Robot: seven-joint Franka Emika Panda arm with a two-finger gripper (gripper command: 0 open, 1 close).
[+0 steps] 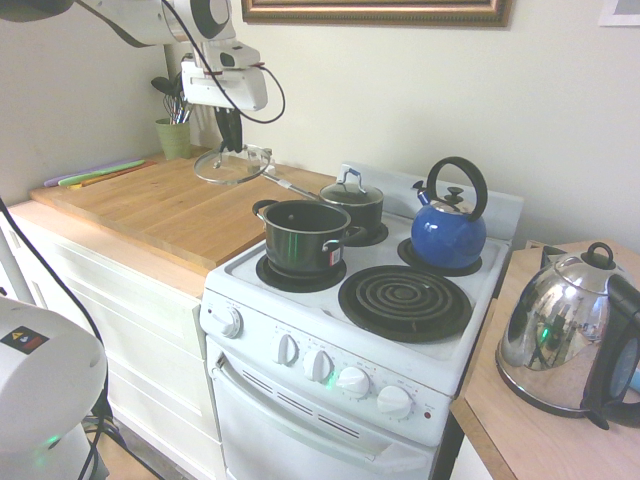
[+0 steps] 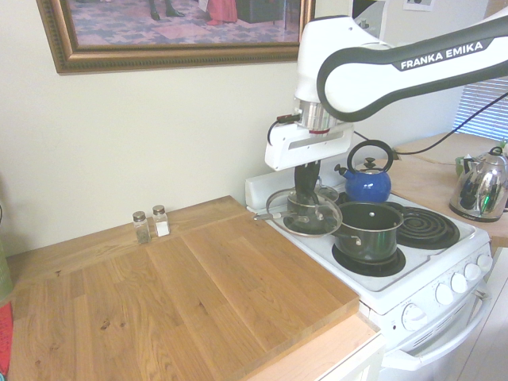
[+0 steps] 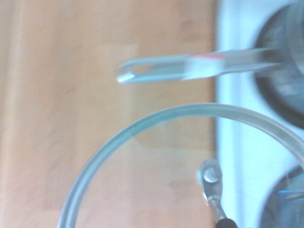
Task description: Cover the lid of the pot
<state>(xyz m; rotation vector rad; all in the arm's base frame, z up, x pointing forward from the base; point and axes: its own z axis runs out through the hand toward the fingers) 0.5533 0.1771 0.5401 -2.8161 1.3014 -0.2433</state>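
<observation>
Glass lid [image 1: 229, 166] hung level in the air above the wooden table [image 1: 150, 205], its knob pinched in the closed fingers [image 1: 230, 133], up and to one side of the uncovered pot [image 1: 303, 236].

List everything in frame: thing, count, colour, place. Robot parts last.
lid: 1, clear glass with metal rim, held in the air above the countertop, left of the stove
pot: 1, dark grey-black, uncovered, front left burner
small lidded pot: 1, dark, back left burner
kettle: 1, blue, back right burner
steel kettle: 1, shiny, counter right of the stove
stove: 1, white, five knobs in front
countertop: 1, light wood
shakers: 2, clear glass, by the wall
utensil cup: 1, green, countertop's back corner
picture frame: 1, brown and gold, wall
gripper: 1, dark fingers, shut on the lid
</observation>
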